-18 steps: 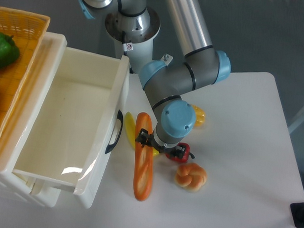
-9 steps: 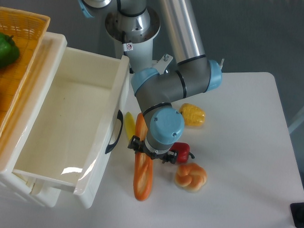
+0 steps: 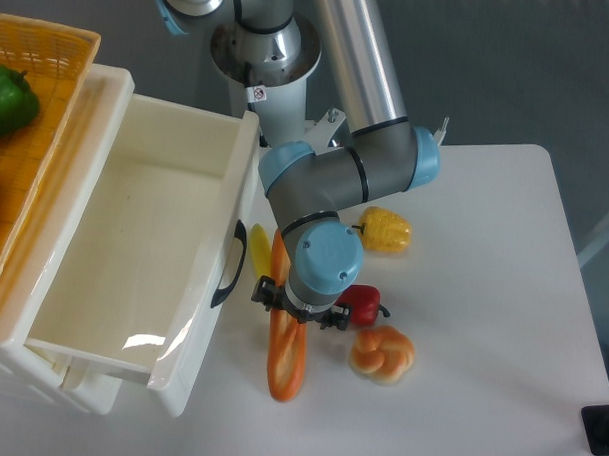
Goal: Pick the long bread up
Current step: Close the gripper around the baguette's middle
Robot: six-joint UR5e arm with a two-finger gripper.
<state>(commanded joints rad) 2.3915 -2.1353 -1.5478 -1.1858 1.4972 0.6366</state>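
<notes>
Leftward since a second ago, my wrist has slid from beside the long bread (image 3: 286,359) to directly over its middle, while the yellow pepper (image 3: 385,230) it once half covered now shows whole. Seen from the fixed overhead camera, my gripper (image 3: 299,316) hangs beneath the blue wrist cap, its black fittings poking out to either side of the loaf; the fingers are spread, not closed on anything. The bread lies on the white table (image 3: 482,294), running lengthwise away from the camera, its near rounded end free and its far end tucked beside the drawer (image 3: 144,252). It is glossy, orange-brown, slim, with a paler strip along the top. A yellow banana (image 3: 259,252) lies between the loaf and the drawer front, close against the black handle (image 3: 226,268). A shiny red pepper (image 3: 362,304) sits just right of my wrist, and a knotted tan bun (image 3: 382,354) rests near it. At far left, a woven yellow basket (image 3: 50,69) holds a green pepper (image 3: 9,100).
</notes>
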